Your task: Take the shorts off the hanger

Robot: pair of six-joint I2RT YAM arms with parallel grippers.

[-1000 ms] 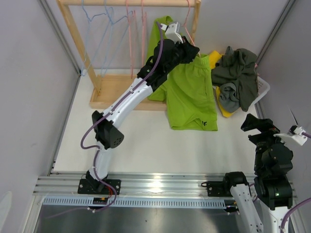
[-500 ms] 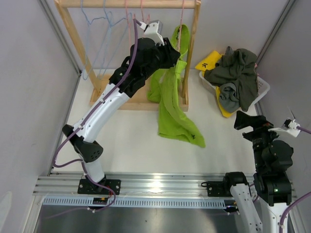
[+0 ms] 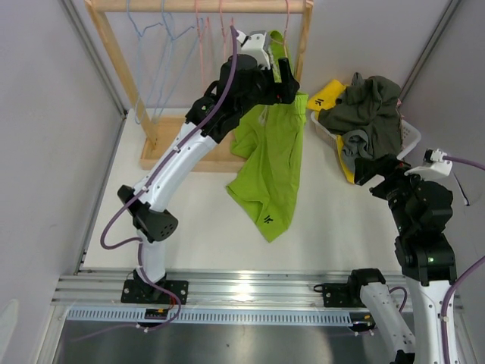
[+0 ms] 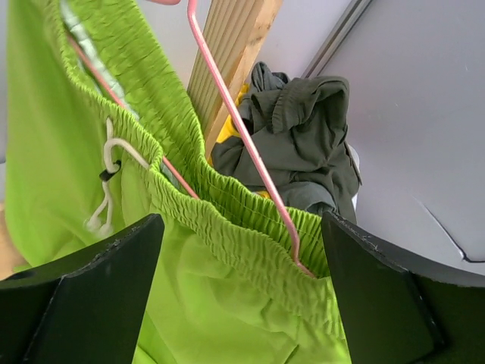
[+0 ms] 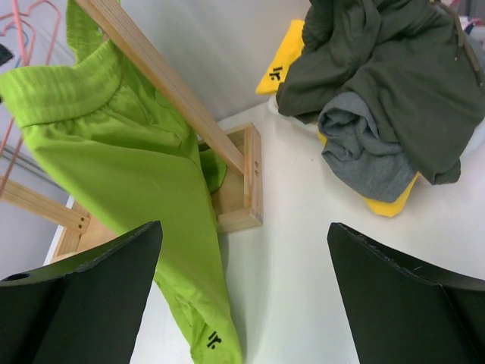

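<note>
Above white table (image 3: 204, 227), lime shorts (image 4: 227, 303) between left arm's parted fingers (image 4: 83, 303).

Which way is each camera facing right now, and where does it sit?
Top external: above and behind the bases, looking down on the table; left arm at the lime green shorts, right arm apart.
Left wrist: on the left arm, facing the waistband and pink hanger; its fingers frame them.
Right wrist: on the right arm, facing the wooden rack and dark grey shorts; its fingers low in frame.
Shared: all three see both shorts.
</note>
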